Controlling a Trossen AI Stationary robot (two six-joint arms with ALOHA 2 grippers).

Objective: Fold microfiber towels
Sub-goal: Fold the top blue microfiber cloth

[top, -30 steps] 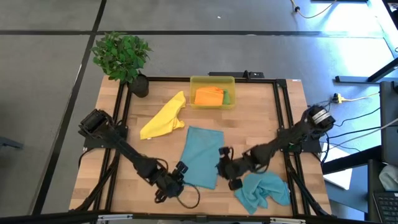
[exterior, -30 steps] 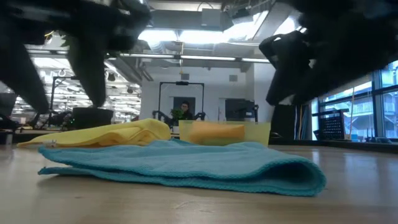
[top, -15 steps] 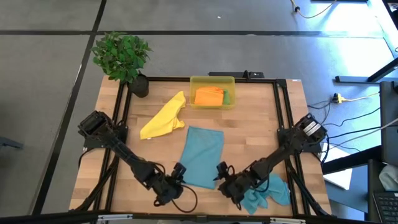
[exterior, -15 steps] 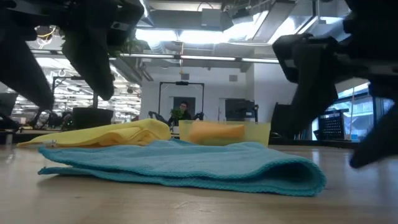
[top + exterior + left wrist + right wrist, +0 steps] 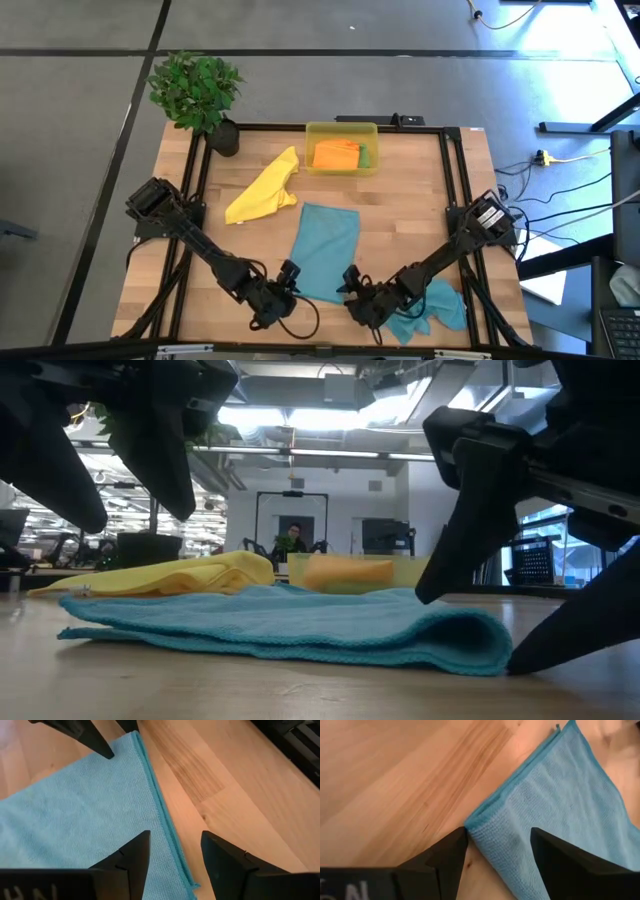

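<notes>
The folded blue towel [image 5: 325,250] is lying flat near the middle of the wooden table [image 5: 410,200], and everything else is placed here from it. In the low view its doubled near edge [image 5: 300,630] is resting on the boards with a rounded fold at one end.

The left gripper [image 5: 284,290] is hovering at the towel's near left corner. Its two fingers [image 5: 131,857] are standing apart over the towel's edge [image 5: 100,810], with nothing between them.

The right gripper [image 5: 352,292] is hovering at the towel's near right corner. Its fingers [image 5: 451,855] are also spread, straddling the corner of the cloth [image 5: 560,810] without pinching it; whether the tips are touching the fabric cannot be told.

A second, crumpled blue towel [image 5: 430,308] is lying to the right of the folded one, partly under the right arm. A yellow towel [image 5: 264,187] is lying loosely bunched beyond the folded towel's far left corner. Past the folded towel's far edge, a yellow bin [image 5: 342,132] is holding an orange towel [image 5: 334,154] and a green towel [image 5: 364,156]. A potted plant [image 5: 198,92] is standing well off to the far left of it.
</notes>
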